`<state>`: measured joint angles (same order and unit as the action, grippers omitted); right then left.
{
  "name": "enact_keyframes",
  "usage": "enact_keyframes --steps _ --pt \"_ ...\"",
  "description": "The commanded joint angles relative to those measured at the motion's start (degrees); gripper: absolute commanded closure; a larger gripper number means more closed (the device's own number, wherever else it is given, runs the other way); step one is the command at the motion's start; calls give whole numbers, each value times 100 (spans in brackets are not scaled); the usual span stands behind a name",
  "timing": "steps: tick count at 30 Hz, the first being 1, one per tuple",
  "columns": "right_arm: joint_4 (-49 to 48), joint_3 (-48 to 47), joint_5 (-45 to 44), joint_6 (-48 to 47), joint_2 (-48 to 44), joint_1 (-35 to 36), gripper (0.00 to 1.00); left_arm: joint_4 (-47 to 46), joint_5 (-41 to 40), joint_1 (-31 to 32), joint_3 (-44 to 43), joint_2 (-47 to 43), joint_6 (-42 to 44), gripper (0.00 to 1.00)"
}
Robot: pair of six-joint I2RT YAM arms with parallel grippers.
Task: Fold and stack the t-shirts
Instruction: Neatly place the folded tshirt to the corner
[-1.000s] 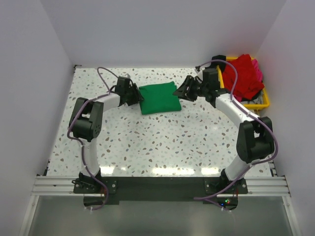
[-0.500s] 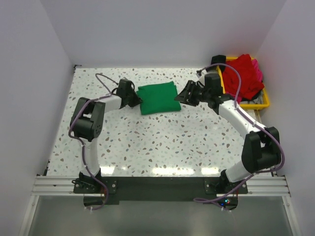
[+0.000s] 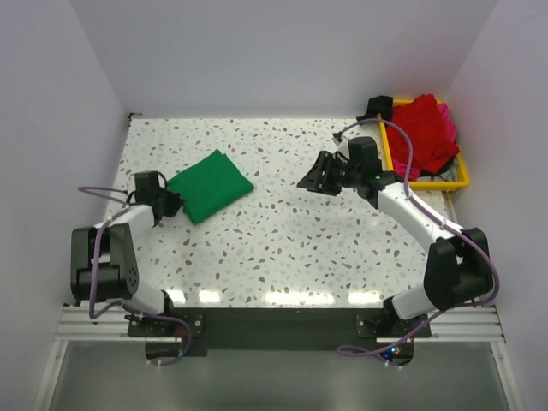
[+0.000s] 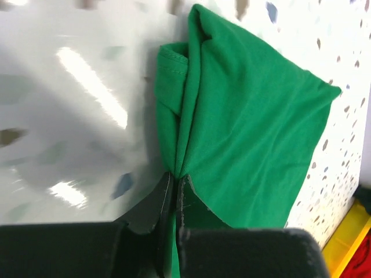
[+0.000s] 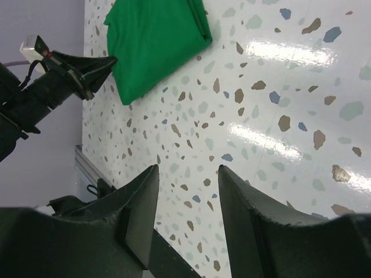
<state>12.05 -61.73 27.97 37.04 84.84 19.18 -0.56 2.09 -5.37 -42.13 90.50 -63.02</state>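
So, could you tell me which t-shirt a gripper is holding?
The green t-shirt, folded on the table, its edge pinched by the left gripper; the red t-shirt and pink t-shirt lie in the yellow tray.

Matt soft cloth on green t-shirt point(image 4: 249, 133), glossy smooth speckled surf. on table point(image 3: 300, 248) w/ glare.

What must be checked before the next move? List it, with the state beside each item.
1. Grip: left gripper shut on the edge of the green t-shirt: ok.
2. Fold neat: cannot tell; the layers bunch at the grip.
3. Free arm: right gripper open and apart from the green cloth: ok.
4. Placement: green t-shirt wholly on the table: ok.
5. Remaining work: red t-shirt lies heaped in the yellow tray, not yet folded: not ok.
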Motion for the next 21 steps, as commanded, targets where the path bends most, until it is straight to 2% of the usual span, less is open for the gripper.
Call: enact_keyframes --steps 1,7,11,17,19,21 --pt "-89 -5 -37 -83 -292 173 51 476 -384 -385 573 -943 -149 100" --pt "51 -5 -54 -126 -468 490 51 1635 -709 -1561 1365 -2253 -210 100" --pt "218 82 -89 -188 -600 727 51 2890 -1471 -2081 1401 -2949 -122 100" --pt "464 188 -125 -337 -749 973 51 4473 -2728 -2162 1462 -3933 -1228 100" --pt "499 258 -133 -390 -881 982 51 4827 -2976 -2170 1567 -4373 -1841 100" --pt "605 285 -134 -425 -969 1000 51 5109 -3205 -2162 1672 -4698 -2021 100"
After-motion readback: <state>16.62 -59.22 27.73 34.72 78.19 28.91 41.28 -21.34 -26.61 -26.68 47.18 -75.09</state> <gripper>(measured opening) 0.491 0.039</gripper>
